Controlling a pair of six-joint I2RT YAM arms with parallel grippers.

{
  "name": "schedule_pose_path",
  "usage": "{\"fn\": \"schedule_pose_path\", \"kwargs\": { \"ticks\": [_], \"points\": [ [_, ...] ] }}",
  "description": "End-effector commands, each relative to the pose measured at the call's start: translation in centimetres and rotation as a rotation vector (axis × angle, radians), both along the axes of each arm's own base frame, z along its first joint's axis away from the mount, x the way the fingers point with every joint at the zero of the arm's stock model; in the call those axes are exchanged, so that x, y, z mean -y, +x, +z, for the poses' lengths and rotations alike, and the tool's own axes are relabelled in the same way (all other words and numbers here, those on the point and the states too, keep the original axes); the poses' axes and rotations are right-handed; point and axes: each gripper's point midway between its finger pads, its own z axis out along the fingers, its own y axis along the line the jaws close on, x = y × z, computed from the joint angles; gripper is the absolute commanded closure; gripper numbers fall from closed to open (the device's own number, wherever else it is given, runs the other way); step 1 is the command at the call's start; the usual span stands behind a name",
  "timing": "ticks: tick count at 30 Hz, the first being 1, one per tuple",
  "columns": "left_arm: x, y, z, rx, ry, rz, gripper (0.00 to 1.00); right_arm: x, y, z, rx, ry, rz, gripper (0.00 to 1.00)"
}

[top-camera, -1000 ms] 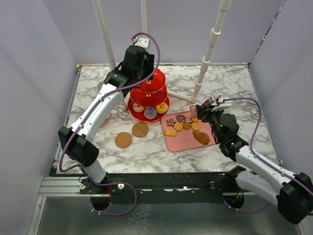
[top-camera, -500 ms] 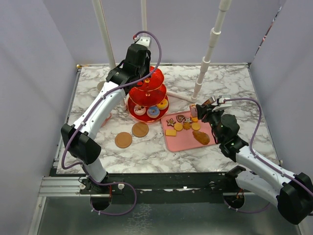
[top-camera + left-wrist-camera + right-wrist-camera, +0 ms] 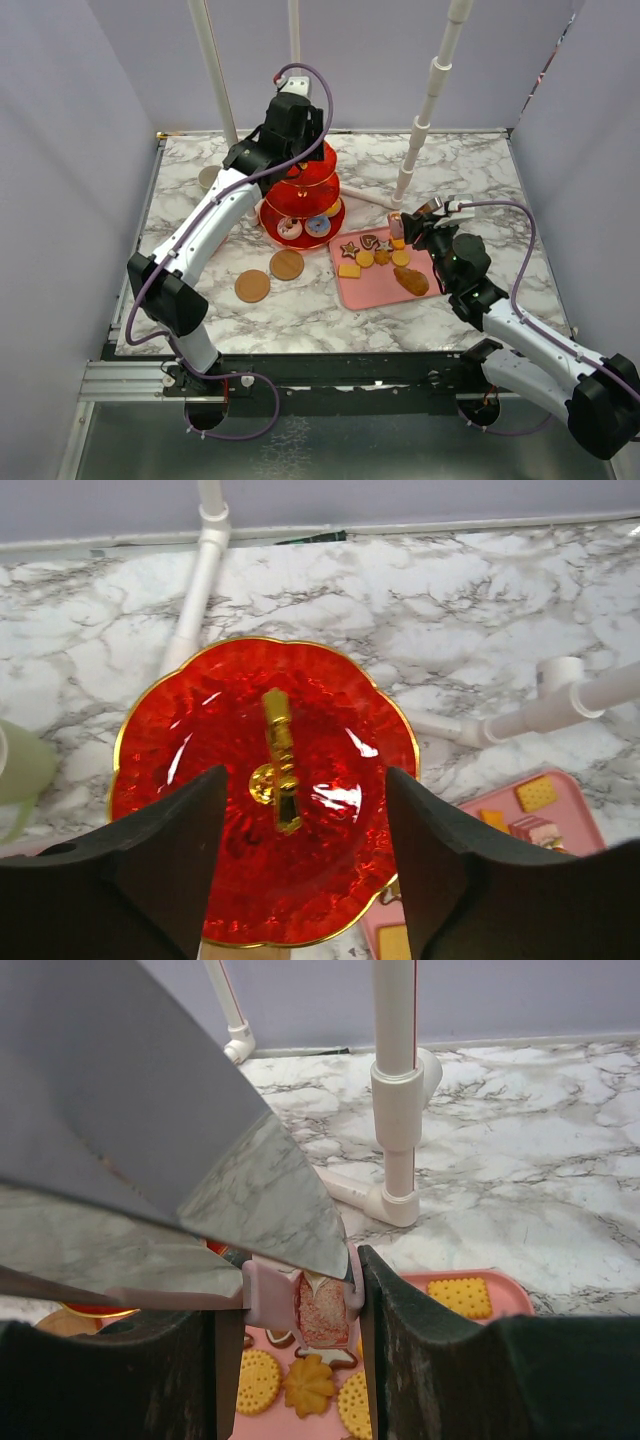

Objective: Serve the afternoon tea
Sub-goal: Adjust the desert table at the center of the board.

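Observation:
The translucent red three-tier stand [image 3: 300, 195] stands at mid-table. Its gold finial [image 3: 277, 760] rises from the top tier [image 3: 200, 730]. My left gripper [image 3: 305, 780] hovers right above that top tier, open, its fingers either side of the finial and clear of it. Three donuts [image 3: 304, 227] lie on the bottom tier. My right gripper [image 3: 300, 1290] is shut on a pink pastry slice [image 3: 322, 1312], held above the pink tray [image 3: 375, 288] of cookies [image 3: 308, 1385]. Two brown coasters [image 3: 287, 264] [image 3: 252, 286] lie in front of the stand. A pale green mug [image 3: 20, 765] sits left of it.
White pipe posts [image 3: 422, 125] [image 3: 213, 70] rise behind the stand, with a low pipe [image 3: 560, 705] running along the marble table [image 3: 470, 170] to the right of it. A shiny grey plate [image 3: 150, 1130] covers the upper left of the right wrist view.
My left gripper has shifted slightly right over the stand's top, and the donuts on the bottom tier have turned a little. The right arm and its pastry have not moved.

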Motion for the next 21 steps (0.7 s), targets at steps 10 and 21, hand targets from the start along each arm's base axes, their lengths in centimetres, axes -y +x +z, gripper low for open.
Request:
{"fn": "schedule_pose_path", "kwargs": {
  "ticks": [10, 21],
  "points": [
    [0.7, -4.9, 0.6, 0.077, 0.203, -0.426, 0.04, 0.0, -0.1, 1.2, 0.032, 0.023, 0.003, 0.72],
    [-1.1, -4.5, -0.4, 0.079, 0.320, -0.737, 0.07, 0.1, -0.3, 1.0, 0.023, 0.031, 0.003, 0.72]
  ]
}}
